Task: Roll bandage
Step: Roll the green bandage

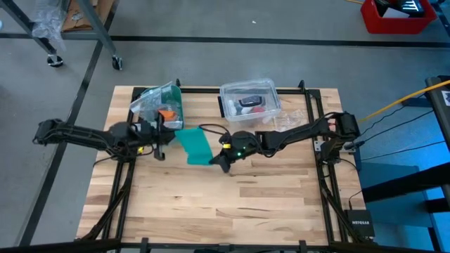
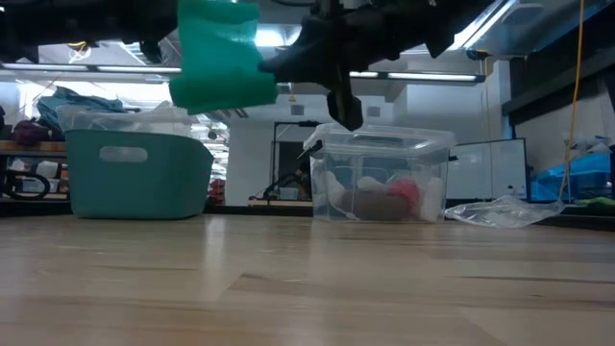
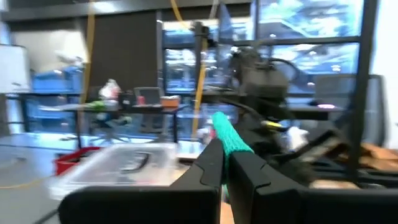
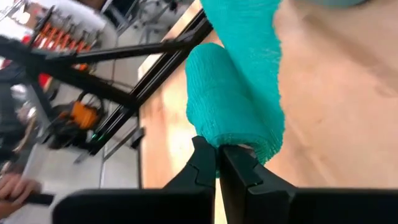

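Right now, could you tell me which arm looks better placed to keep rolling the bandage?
Probably the right. The right gripper pinches the rolled end of the bandage, held above the table. The left gripper clamps the other end, so it seems better suited to anchoring.

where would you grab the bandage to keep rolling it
Keep hold of both ends. The bandage hangs in the air between the left gripper and right gripper, both shut on it. The rolled end sits at the right fingers; grip there from the side.
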Controlling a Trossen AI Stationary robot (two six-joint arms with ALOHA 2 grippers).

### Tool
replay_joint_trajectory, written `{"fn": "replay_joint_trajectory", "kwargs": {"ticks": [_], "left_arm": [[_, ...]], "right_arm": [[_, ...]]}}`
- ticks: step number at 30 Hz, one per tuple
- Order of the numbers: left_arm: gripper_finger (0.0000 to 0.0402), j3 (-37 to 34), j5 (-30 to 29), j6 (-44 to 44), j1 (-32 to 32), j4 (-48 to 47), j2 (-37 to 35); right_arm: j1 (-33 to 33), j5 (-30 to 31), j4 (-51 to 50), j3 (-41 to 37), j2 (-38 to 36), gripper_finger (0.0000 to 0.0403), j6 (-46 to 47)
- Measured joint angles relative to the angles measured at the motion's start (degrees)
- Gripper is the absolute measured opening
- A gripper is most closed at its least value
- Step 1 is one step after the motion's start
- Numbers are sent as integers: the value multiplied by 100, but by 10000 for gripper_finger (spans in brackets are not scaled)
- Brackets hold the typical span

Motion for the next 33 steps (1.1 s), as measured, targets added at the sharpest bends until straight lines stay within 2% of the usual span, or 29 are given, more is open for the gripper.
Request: {"fn": "replay_joint_trajectory", "kwargs": {"ticks": [6, 13, 24, 28, 33], "left_arm": [[0, 2, 620, -134, -253, -40, 239], [0, 2, 1190, -121, -611, -32, 570], [2, 2, 1456, -255, -1016, -43, 1362], [25, 2, 1302, -942, -1055, -34, 1573], [82, 4, 1169, -1745, -1066, -37, 1787]], "right_arm": [[-260, 330, -50, -1, 16, 5, 0], [-623, 411, -47, -2, 21, 5, -2], [-753, 646, 150, -2, 21, 5, -104], [-753, 647, 318, -2, 21, 5, -134], [-755, 647, 424, -2, 19, 5, -173]]}}
